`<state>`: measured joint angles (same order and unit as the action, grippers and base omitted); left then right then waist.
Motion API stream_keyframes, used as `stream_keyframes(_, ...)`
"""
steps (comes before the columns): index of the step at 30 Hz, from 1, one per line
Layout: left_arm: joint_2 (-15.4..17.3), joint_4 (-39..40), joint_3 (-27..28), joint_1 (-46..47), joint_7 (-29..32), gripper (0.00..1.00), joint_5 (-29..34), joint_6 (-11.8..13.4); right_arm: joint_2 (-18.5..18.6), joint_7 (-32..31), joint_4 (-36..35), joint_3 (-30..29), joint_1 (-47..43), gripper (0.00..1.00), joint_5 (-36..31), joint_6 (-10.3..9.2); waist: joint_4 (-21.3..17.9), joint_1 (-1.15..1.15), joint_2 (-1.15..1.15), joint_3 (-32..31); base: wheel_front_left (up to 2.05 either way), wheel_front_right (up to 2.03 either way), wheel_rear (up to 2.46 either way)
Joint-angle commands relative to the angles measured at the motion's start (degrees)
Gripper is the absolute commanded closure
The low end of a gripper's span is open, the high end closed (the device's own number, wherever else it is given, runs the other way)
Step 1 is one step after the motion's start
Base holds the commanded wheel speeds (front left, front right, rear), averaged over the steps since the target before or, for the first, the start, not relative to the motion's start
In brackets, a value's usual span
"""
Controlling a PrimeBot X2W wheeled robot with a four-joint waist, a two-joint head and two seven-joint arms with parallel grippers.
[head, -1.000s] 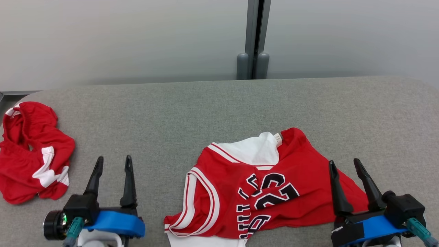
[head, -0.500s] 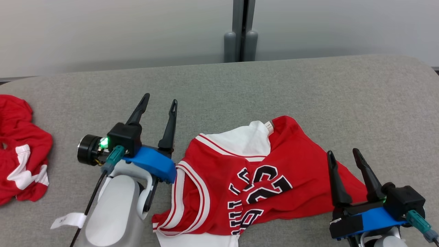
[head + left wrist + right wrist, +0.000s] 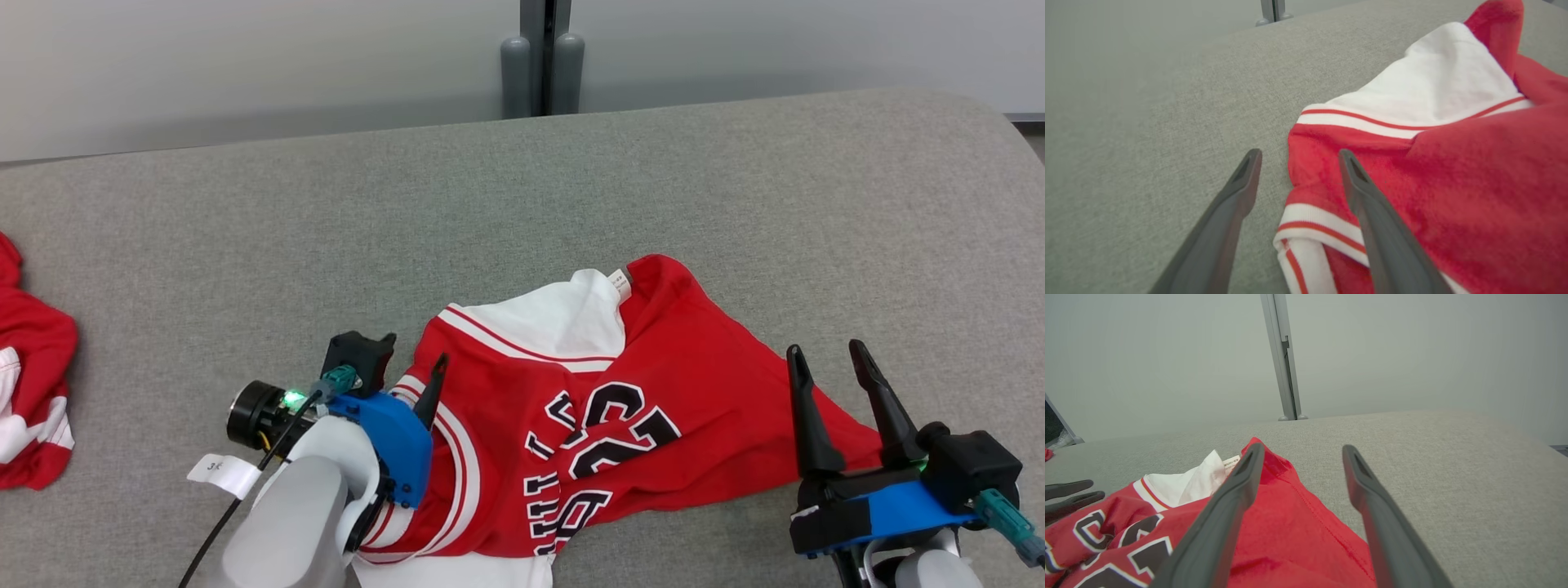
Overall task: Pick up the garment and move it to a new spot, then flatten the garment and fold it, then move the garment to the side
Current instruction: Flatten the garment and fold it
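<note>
My L hand [image 3: 1298, 157] is open, w/ tapered dark fingers astride the striped edge of the crumpled red jersey [image 3: 669, 367]. R hand [image 3: 824, 349] is open too, by the jersey's smooth corner on the grey woven worktop [image 3: 326, 229].

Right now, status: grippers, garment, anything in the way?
Left gripper open, straddling the jersey armhole edge. Right gripper open, over its right edge. Cloth rumpled on table, ungrasped. Second red garment far left, apart.

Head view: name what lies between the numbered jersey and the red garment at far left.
In the head view: the left gripper at the edge of the jersey, then bare grey surface to the red garment.
</note>
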<state>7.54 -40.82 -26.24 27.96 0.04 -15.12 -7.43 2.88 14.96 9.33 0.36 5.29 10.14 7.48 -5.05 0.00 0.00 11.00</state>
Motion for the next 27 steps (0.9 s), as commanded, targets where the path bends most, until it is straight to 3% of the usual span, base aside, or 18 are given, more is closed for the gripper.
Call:
stream_keyframes(1,0.8,-1.1,-0.9,0.2,0.8,0.00,-0.8,0.0,0.0,0.3,0.1,-0.1,0.7,0.00,-0.1,0.03,0.0,0.00,0.00,0.2,0.00,0.00,0.00)
stream_keyframes(11,1.3,-5.6,-7.5,-0.4,6.5,0.03,-7.7,0.0,0.0,0.3,0.6,0.0,1.1,0.00,-0.2,0.03,-0.5,0.00,0.00,0.1,0.00,0.00,0.00)
stream_keyframes(12,1.5,-5.7,-8.1,-0.3,6.5,0.35,-8.3,0.0,0.0,0.3,0.7,0.1,1.0,0.00,-0.3,0.03,-0.5,0.00,0.00,-0.1,0.00,0.00,0.00)
stream_keyframes(13,1.6,-5.9,-8.8,-0.2,6.5,1.00,-9.1,0.0,0.0,0.3,0.7,0.1,0.9,0.00,-0.3,0.03,-0.5,0.00,0.00,-0.2,0.00,0.00,0.00)
stream_keyframes(27,6.1,-5.8,-4.8,15.2,-4.5,1.00,-12.1,0.1,0.0,0.3,-0.4,-0.4,1.9,0.00,-0.4,0.03,-0.2,0.00,0.00,1.7,0.00,0.00,0.00)
